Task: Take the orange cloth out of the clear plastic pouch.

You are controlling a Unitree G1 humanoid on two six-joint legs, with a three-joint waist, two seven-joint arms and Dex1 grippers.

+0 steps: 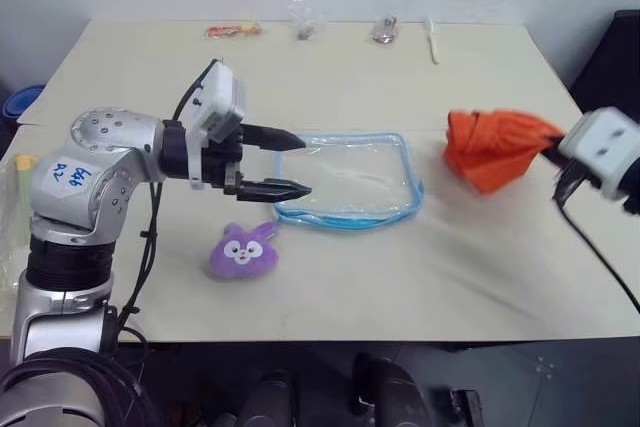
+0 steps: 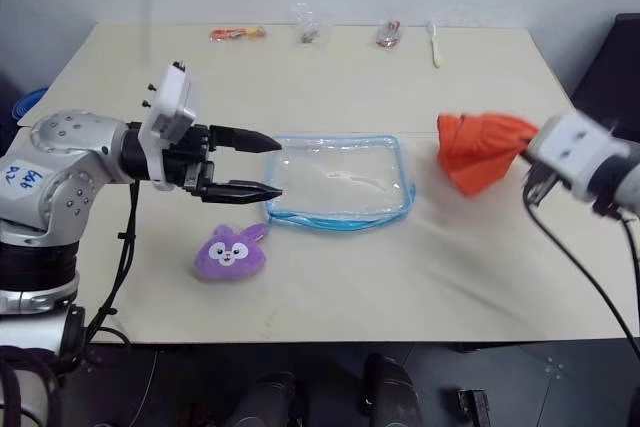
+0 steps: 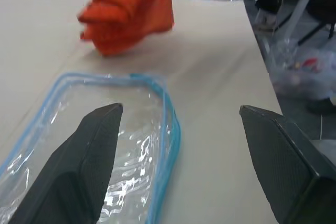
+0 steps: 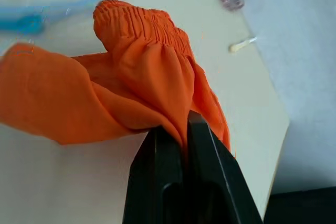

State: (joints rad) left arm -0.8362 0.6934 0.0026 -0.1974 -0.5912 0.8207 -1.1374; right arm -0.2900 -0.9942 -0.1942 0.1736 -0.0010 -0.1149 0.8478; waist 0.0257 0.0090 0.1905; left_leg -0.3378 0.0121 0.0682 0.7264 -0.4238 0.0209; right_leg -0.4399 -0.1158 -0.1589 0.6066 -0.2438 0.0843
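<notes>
While pinched at one gathered edge: orange cloth [image 4: 131, 87], bunched, hanging clear of the bench [image 1: 400, 277]
Right pincer [image 4: 181, 129]: clamped on the orange cloth, out past the pouch's right end
Left pincer [image 1: 290, 164]: fingers wide apart, gripping nothing, just over the pouch's left end
Clear plastic pouch [image 1: 350, 182]: flat mid-bench, blue-edged, apart from the cloth
Purple plush toy [image 1: 243, 250]: near the pouch's front left corner
Far bench edge: small packets, white stick [image 1: 432, 42]
</notes>
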